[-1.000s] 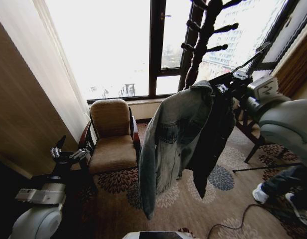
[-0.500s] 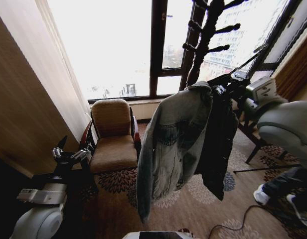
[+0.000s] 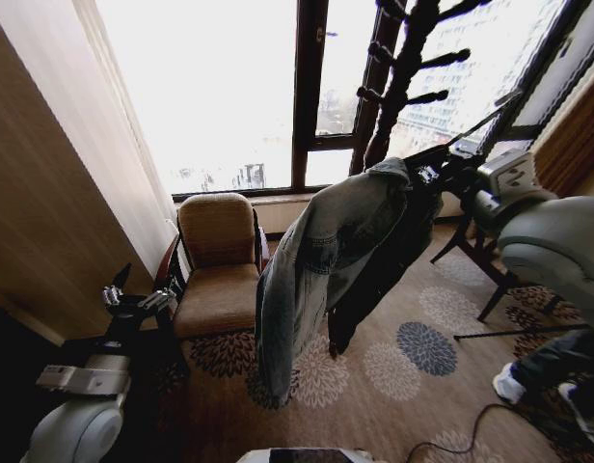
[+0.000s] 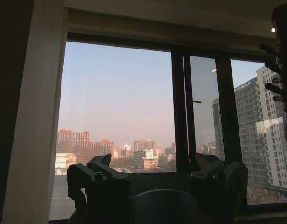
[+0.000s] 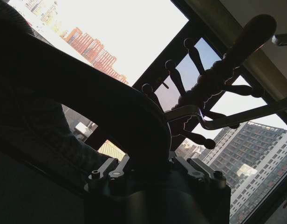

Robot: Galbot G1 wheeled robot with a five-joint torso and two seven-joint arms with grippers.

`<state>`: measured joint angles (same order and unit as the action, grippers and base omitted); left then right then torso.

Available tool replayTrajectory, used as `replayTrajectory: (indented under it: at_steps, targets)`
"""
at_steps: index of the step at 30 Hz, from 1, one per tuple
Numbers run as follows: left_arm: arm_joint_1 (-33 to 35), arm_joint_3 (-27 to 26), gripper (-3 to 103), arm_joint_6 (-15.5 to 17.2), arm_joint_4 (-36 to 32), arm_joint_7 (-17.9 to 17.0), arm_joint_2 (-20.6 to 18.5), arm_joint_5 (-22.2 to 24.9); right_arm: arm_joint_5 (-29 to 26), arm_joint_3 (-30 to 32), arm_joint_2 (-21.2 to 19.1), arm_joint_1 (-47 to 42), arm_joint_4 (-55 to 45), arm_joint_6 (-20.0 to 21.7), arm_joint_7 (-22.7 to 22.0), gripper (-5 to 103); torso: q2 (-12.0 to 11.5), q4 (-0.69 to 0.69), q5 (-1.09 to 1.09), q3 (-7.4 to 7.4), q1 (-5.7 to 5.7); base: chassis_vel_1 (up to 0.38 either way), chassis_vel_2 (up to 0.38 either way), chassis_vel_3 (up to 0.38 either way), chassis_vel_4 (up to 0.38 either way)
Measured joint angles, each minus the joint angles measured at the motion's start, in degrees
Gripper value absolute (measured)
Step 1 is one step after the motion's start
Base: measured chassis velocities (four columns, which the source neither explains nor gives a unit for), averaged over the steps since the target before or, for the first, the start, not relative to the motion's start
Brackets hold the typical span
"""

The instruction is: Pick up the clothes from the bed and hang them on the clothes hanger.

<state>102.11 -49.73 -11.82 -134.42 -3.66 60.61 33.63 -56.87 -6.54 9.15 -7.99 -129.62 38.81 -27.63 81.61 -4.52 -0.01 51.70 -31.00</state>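
Done: denim jacket [image 3: 321, 275] was off the bed, dangling beside the coat stand [image 3: 398, 72].
Right gripper [image 3: 434, 174]: jaws pinching the jacket's hanger.
Left gripper [image 3: 133, 297]: idle, jaws spread.
Left: hanging it up, I guess.

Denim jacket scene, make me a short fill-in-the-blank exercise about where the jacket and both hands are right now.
1. The denim jacket hangs from the robot's ____ hand.
2. The left hand is low beside the ____ and holds nothing.
3. Behind the jacket rises a dark wooden coat ____ with pegs.
4. Under the jacket the carpet has a ____ pattern.

Missing words: right; armchair; stand; floral
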Motion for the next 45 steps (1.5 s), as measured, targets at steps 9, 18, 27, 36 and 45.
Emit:
replayTrajectory:
  at_steps: [9, 18, 27, 36, 45]
  targets:
    - [-0.2, 0.2, 100, -0.1, 0.3, 0.0, 0.2, -0.1, 0.0, 0.0, 0.2, -0.4, 0.1, 0.0, -0.5, 25, 0.0, 0.00, 0.02, 0.02, -0.05, -0.291, 0.195, 0.292, -0.199]
    - [-0.3, 0.3, 100, -0.1, 0.6, 0.0, 0.2, -0.1, 0.0, 0.1, 0.0, -0.4, 0.0, -0.1, -0.7, 25, -0.1, 0.02, 0.00, 0.05, -0.13, -0.214, 0.204, 0.216, -0.194]
    - [-0.8, 0.7, 100, -0.1, 0.8, 0.0, 0.2, 0.0, 0.0, 0.2, -0.2, -0.2, -0.3, 0.1, -1.1, 25, 0.0, 0.00, 0.00, -0.03, 0.07, -0.016, 0.015, -0.003, -0.004]
    - [-1.1, 0.8, 100, -0.1, 1.0, 0.0, 0.2, 0.2, -0.1, 0.2, 0.1, -0.2, -0.4, 0.6, -1.4, 25, 0.0, 0.03, 0.02, 0.02, -0.04, 0.044, -0.057, -0.047, 0.050]
    - [-1.3, 0.7, 100, -0.1, 1.1, 0.0, 0.2, 0.3, -0.1, 0.2, 0.3, -0.3, -0.3, 0.6, -1.4, 25, 0.0, 0.01, 0.01, 0.03, -0.09, 0.117, -0.100, -0.136, 0.142]
